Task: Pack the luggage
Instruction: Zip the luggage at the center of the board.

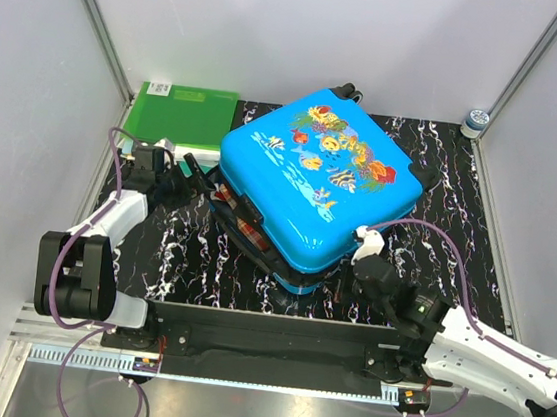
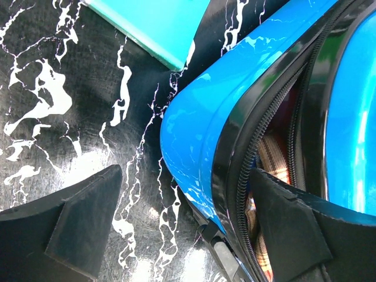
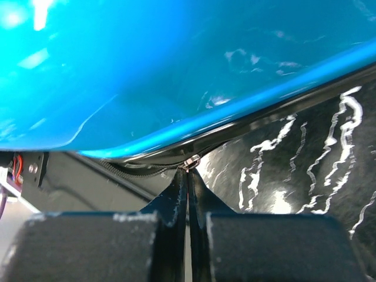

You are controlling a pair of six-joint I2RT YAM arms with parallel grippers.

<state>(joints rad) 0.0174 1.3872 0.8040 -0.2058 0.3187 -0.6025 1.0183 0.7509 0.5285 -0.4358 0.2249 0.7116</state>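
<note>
Nearest the arm bases, the right gripper (image 1: 360, 240) sits at the luggage's near right edge. In the right wrist view it is clenched (image 3: 188, 174), fingertips pressed flat together, and a small metal zipper pull (image 3: 191, 160) is caught at their very tips, just under the rim of the blue shell.

At the luggage's left corner the left gripper (image 1: 199, 179) is released, its two black fingers spread wide. In the left wrist view (image 2: 185, 176) one finger (image 2: 82, 229) stands clear of the shell over the table (image 1: 192, 259), and the other (image 2: 288, 232) lies against the open seam. It grasps nothing.

The luggage (image 1: 318, 173) lies flat and turned at an angle on the black, white-veined table, fish-and-coral print facing up. Its lid is down but not sealed. Along the left corner the zipper (image 2: 244, 176) is undone and the two halves gape. Plaid fabric (image 2: 271, 154) shows in that gap, and the top view also shows a strip of it at the near left edge (image 1: 246, 227).

Beyond the luggage's far left corner lie the green folders (image 1: 184, 112), just beside the shell. Well beyond its far right corner, against the back wall, stands a small jar (image 1: 477, 118) with a blue-and-white top.
</note>
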